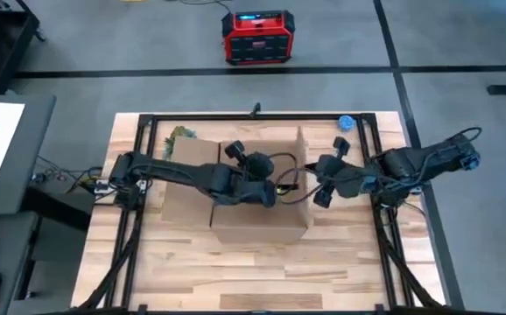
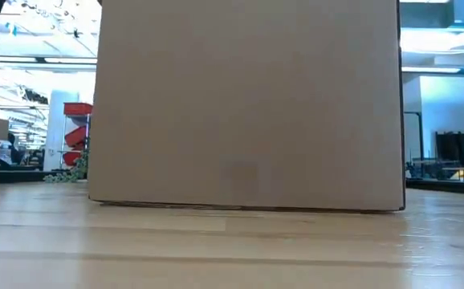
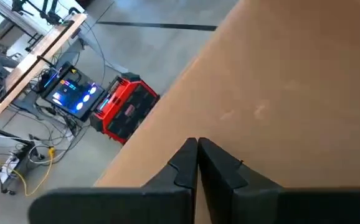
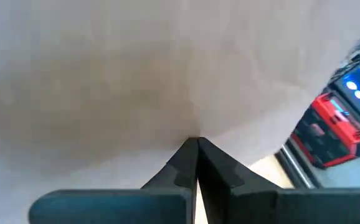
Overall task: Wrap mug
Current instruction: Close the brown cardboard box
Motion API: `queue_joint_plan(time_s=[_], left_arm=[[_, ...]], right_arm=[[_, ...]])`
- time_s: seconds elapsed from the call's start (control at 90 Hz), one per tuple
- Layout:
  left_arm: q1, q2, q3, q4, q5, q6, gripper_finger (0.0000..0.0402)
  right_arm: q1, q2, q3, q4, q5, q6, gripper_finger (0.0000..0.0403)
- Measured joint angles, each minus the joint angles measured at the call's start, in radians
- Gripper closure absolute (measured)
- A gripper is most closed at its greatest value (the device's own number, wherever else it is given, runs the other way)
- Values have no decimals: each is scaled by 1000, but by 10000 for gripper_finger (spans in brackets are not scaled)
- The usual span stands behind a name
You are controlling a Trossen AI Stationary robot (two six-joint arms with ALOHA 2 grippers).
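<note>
Nearest, a cardboard box (image 2: 246, 104) is seen filling the low view on the wooden table (image 2: 216, 249). Over it, the left gripper (image 3: 197, 163) and right gripper (image 4: 197, 160) are pressed closed against cardboard. No mug can be made out. Beyond, a red case (image 1: 255, 37) is stood on the floor.

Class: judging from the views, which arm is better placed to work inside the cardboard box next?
Probably the left: its tool hangs over the cardboard box, while the right tool sits at the outer flap. No mug shows.
</note>
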Motion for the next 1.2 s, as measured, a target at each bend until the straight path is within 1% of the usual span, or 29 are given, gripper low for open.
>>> queue_joint_plan(time_s=[0.067,0.156,0.267,0.333,0.389,0.444,0.5,0.533,0.611,0.711,0.844,0.878,0.922,0.967,1.056,1.156,1.2], left_arm=[[-16,-15,-1,22,1,15,402],[-46,-49,6,65,8,73,402],[-84,-85,41,27,10,96,402],[-111,-123,72,-27,9,65,402],[-141,-178,102,-52,5,28,402],[-171,-235,122,-111,7,-10,402],[-200,-279,130,-149,30,-55,402],[-221,-309,131,-181,55,-89,402],[-265,-360,128,-244,148,-176,402],[-325,-433,129,-337,329,-286,402],[-410,-472,129,-526,561,-522,402],[-428,-473,119,-528,606,-576,402],[-446,-484,89,-499,669,-605,402],[-471,-492,72,-497,704,-643,402],[-517,-506,31,-520,711,-776,402],[-536,-517,-65,-521,733,-822,402],[-539,-514,-119,-511,758,-837,402]], right_arm=[[-17,36,1,8,-3,-20,403],[-45,85,4,16,-12,-44,403],[-74,124,8,27,-8,-39,403],[-78,133,7,10,-18,-36,403],[-80,137,3,5,-33,-32,403],[-81,138,4,-1,-38,-31,403],[-81,138,4,-13,-39,-20,403],[-81,137,4,-20,-44,-15,403],[-81,137,4,-23,-50,-5,403],[-81,138,4,-30,-52,11,403],[-81,138,3,-31,-57,33,403],[-80,138,3,-31,-58,36,403],[-80,138,3,-31,-58,36,403],[-80,138,3,-30,-59,37,403],[-76,138,3,-31,-63,37,403],[-72,139,3,-29,-64,37,403],[-72,139,3,-29,-64,37,403]])
